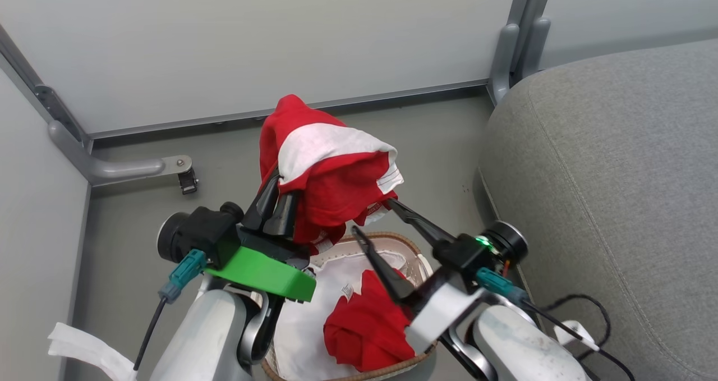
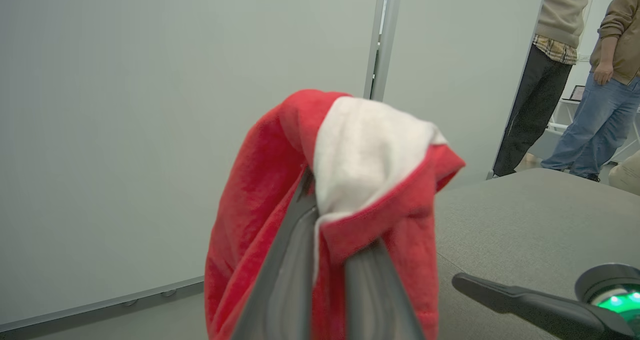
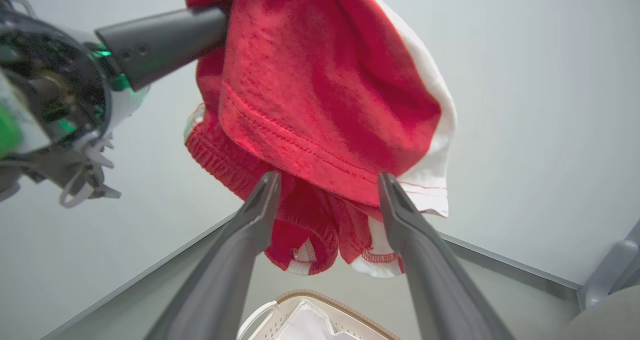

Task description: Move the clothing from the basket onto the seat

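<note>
The left claw (image 1: pixel 279 198) grips the red-and-white garment (image 1: pixel 331 168), held above the basket (image 1: pixel 387 238). Inside the basket the plain red garment (image 1: pixel 367 325) lies on a white cloth (image 1: pixel 303 313). The right claw (image 1: pixel 372 215) stands open over it, with the seat (image 1: pixel 611 190) further right.

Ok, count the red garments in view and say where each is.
2. The red-and-white garment hangs above the basket, clamped in the left gripper. The plain red garment lies in the basket on the white cloth. Another could be hidden beneath.
</note>
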### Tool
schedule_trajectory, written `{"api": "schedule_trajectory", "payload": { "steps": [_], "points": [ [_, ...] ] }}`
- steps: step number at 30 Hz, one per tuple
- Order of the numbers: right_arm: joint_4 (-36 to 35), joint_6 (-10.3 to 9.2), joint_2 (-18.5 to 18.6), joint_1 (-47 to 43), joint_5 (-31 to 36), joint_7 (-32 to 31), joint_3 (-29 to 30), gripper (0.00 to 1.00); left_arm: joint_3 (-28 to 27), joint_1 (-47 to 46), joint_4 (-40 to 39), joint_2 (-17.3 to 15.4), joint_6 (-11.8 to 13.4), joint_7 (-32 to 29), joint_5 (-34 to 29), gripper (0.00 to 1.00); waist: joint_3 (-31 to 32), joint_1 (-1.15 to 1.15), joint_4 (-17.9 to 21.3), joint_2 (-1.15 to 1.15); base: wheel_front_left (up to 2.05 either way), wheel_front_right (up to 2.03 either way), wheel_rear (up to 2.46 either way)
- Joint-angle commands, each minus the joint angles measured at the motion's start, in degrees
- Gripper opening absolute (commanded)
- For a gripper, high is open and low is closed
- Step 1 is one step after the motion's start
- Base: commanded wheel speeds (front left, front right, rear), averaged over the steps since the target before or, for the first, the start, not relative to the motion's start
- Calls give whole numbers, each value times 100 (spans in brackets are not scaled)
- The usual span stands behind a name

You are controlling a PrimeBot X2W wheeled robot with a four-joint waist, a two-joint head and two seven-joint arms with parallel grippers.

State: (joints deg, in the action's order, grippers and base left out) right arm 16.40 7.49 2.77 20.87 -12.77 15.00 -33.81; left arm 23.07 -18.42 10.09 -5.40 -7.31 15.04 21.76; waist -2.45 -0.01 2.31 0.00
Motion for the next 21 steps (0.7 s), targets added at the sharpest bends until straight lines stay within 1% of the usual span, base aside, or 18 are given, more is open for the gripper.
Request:
{"api": "schedule_trajectory", "payload": {
  "steps": [1, 4, 8, 15, 21],
  "points": [
    [41, -1, 25, 134, 64, 28, -142, 100, 14, 15, 23, -21, -30, 21, 44, 0, -14, 1, -19, 0, 0, 0, 0],
    [129, -1, 26, 410, 55, 28, -434, 100, 45, -1, 52, -18, -30, 21, 67, 0, -26, 1, -49, 0, 0, 0, 0],
    [270, -1, 23, 642, -10, 28, -618, 100, 127, -16, 84, -5, -30, 21, 97, 0, -41, 1, -98, 0, 0, 0, 0],
    [618, -1, 24, 946, 24, 28, -537, 100, 387, -91, 117, 46, -31, 21, 184, 0, -85, 1, -225, 0, 0, 0, 0],
    [838, -1, 24, 1108, -195, 28, -615, 100, 701, -78, 164, 83, -30, 21, 323, 0, -63, 1, -367, 0, 0, 0, 0]
  ]
}}
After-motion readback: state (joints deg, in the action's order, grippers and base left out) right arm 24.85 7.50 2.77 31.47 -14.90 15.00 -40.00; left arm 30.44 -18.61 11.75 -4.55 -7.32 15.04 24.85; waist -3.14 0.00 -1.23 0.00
